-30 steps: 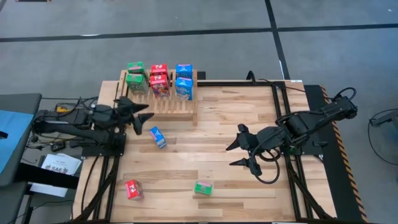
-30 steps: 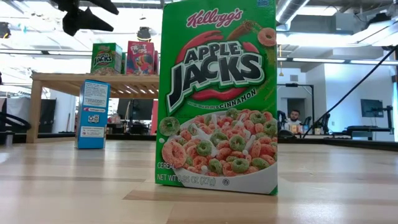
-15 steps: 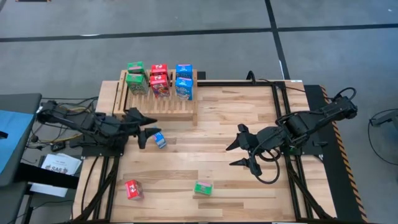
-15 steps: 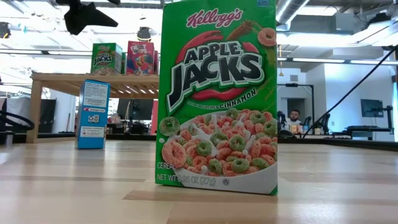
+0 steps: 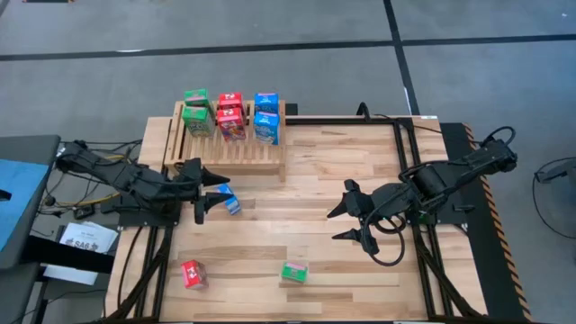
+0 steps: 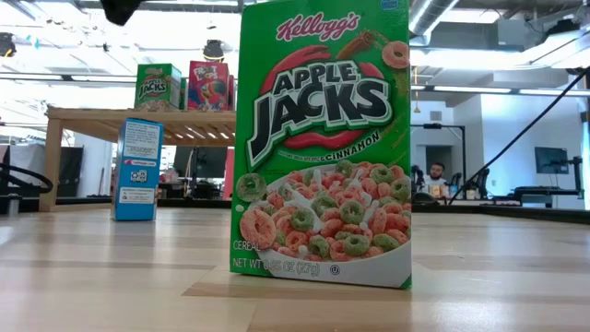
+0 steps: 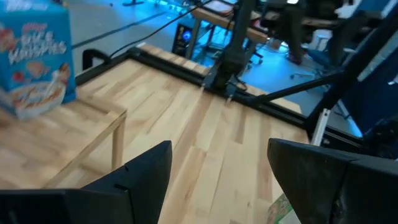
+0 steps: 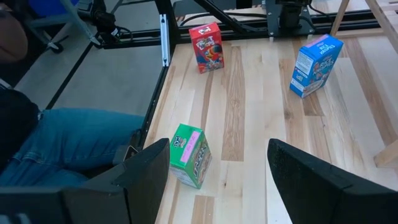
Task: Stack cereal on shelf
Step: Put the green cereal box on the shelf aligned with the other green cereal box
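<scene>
So we've swung the left end effector (image 5: 209, 200), fingers spread, high over the loose blue box (image 5: 230, 200), grasp next; right end effector (image 5: 353, 223) waits spread over the desk (image 5: 306, 252).

**What I can read from here**

From desk level, the big green cereal box (image 6: 321, 148) right before me reads "Kellogg's" at the top, then "APPLE JACKS" and "CINNAMON" beneath, with "NET WT" along its bottom edge; the figures after it I cannot make out. Up on the shelf (image 6: 138, 114), another green box (image 6: 158, 87) shows "JACKS". Past my left claw, a blue box (image 7: 36, 57) carries "Rice Krispies", blurred. The other boxes' print is too small to read.
</scene>
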`<act>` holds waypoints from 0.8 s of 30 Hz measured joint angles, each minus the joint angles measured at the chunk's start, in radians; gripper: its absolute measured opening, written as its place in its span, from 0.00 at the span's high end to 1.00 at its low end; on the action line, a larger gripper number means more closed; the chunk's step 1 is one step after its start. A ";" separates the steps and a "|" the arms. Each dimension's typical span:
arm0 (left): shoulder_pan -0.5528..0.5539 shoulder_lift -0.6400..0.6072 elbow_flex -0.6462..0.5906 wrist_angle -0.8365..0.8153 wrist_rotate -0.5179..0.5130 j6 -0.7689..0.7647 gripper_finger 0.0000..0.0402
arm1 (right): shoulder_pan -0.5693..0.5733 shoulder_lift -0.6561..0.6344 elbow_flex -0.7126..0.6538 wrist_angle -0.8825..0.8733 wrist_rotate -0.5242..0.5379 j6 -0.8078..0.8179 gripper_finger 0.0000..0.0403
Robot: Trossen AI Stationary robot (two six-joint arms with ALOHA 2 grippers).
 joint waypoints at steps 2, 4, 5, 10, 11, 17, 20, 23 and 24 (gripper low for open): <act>-0.008 0.013 0.029 -0.003 0.000 0.029 0.37 | 0.000 0.000 0.000 0.000 0.000 0.000 0.26; -0.019 0.028 0.061 -0.006 0.000 0.054 0.37 | 0.000 0.000 0.000 0.000 0.000 0.000 0.26; -0.023 0.036 0.079 -0.012 0.001 0.066 0.37 | 0.000 0.000 0.000 0.000 0.000 0.000 0.26; -0.032 0.090 0.140 -0.054 0.001 0.083 0.37 | 0.000 0.000 0.000 0.000 0.000 0.000 0.26; -0.036 0.100 0.149 -0.052 0.001 0.084 0.37 | 0.000 0.000 0.000 0.000 0.000 0.000 0.26; -0.043 0.142 0.162 -0.043 0.002 0.085 0.37 | 0.000 0.000 0.000 0.000 0.000 0.000 0.26; -0.042 0.160 0.162 -0.041 0.000 0.084 0.37 | 0.000 0.000 0.000 0.000 0.000 -0.002 0.26; -0.042 0.181 0.162 -0.044 -0.001 0.092 0.37 | -0.003 0.000 0.000 0.000 0.000 -0.007 0.26; -0.042 0.187 0.162 -0.046 -0.001 0.096 0.37 | -0.005 0.000 0.000 0.000 0.002 -0.014 0.26</act>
